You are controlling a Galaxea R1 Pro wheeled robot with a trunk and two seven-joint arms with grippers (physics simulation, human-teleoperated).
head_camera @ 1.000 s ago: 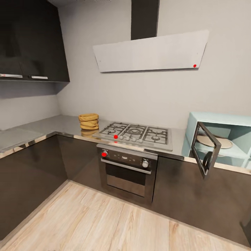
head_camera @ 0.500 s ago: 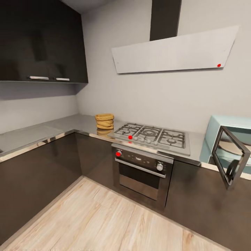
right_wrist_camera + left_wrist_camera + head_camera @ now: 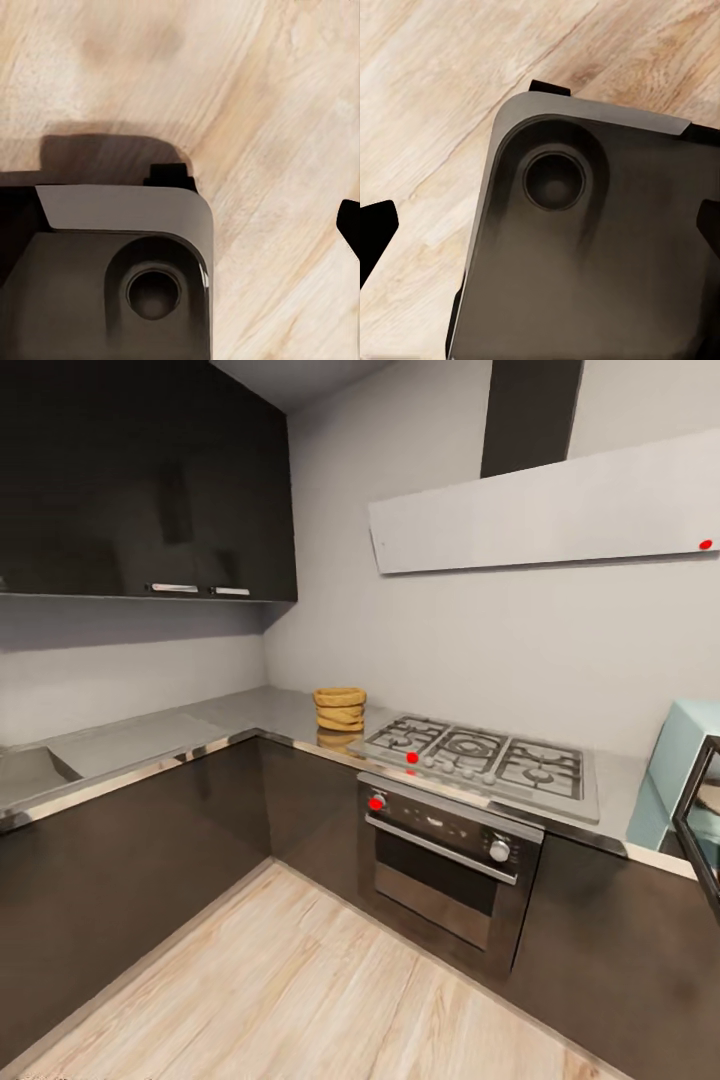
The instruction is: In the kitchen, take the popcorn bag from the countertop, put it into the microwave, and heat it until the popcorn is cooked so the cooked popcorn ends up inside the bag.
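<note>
The popcorn bag (image 3: 340, 709), a squat tan sack with ring-like folds, stands upright on the grey countertop (image 3: 190, 732) near the inner corner, just left of the gas hob. At the picture's right edge I see part of the pale blue microwave (image 3: 678, 756), its dark-framed door (image 3: 700, 822) swung open. In the left wrist view, my left gripper (image 3: 540, 229) hangs open over the robot's dark base, one black fingertip (image 3: 376, 229) at each side. My right gripper (image 3: 180, 225) also hangs over base and wooden floor, a fingertip (image 3: 350, 223) at the edge, spread wide. No popcorn kernels are visible.
A steel gas hob (image 3: 485, 756) sits over a built-in dark oven (image 3: 448, 860). A white range hood (image 3: 550, 510) hangs above. Dark wall cabinets (image 3: 140, 480) line the upper left, and dark base cabinets run under the L-shaped worktop. Wooden floor (image 3: 300, 980) lies in front.
The whole head view has shifted: the camera turned left, so bag, hob and oven slid right and the microwave moved to the edge. Nothing on the counter moved.
</note>
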